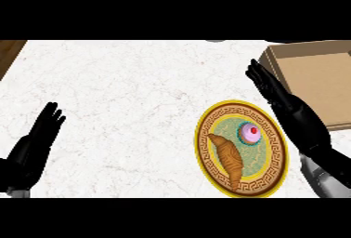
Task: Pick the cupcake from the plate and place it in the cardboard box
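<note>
A cupcake (250, 132) with pink icing and a red cherry sits on the right part of a yellow, brown-patterned plate (209, 121). A croissant (228, 158) lies on the same plate, left of the cupcake. The open cardboard box (322, 83) stands at the upper right. My right hand (291, 109) is open with straight fingers, held between the plate and the box, just right of the cupcake and not touching it. At the lower left my left hand (31, 148) rests open, fingers up.
The white marble counter (123, 93) spreads left of the plate. A brown wooden strip (8, 53) shows at the upper left corner. The box's near wall stands close behind my right hand's fingers.
</note>
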Available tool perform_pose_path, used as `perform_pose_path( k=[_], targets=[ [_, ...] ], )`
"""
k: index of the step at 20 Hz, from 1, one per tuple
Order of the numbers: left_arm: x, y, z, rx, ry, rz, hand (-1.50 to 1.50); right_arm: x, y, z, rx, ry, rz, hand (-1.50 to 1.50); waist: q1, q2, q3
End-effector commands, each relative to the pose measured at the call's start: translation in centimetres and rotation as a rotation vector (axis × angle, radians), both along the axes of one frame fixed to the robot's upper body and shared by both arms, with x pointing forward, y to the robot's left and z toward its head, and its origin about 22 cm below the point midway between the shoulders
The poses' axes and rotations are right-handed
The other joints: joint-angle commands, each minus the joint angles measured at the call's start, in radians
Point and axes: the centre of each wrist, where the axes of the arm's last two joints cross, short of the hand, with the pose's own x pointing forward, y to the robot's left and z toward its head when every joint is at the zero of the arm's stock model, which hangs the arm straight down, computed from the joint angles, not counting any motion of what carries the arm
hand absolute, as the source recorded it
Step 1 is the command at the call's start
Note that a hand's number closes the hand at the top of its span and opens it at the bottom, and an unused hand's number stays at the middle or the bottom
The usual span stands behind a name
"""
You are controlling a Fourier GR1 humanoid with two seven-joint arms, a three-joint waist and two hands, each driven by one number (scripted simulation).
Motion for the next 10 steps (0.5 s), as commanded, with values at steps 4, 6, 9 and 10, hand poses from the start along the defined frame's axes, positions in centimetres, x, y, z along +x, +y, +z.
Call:
perform_pose_path(
  k=[4,6,9,10],
  targets=[
    [1.5,0.6,3.5,0.184,-0.141,-0.081,0.00,0.2,-6.0,3.2,0.049,-0.061,-0.581,-1.50,-0.138,-0.055,0.001],
    [1.9,1.3,5.0,0.283,-0.202,-0.104,0.00,0.1,-8.8,3.9,0.096,-0.074,-0.817,-1.50,-0.209,-0.071,0.000],
    [1.8,0.7,4.5,0.305,-0.172,-0.169,0.00,-2.0,-12.5,1.2,-0.166,0.095,-1.040,-1.50,-0.198,-0.054,-0.005],
    [2.2,0.7,5.1,0.296,-0.181,-0.185,0.00,-2.7,-11.5,1.5,-0.146,0.068,-1.072,-1.50,-0.176,-0.053,-0.005]
  ],
)
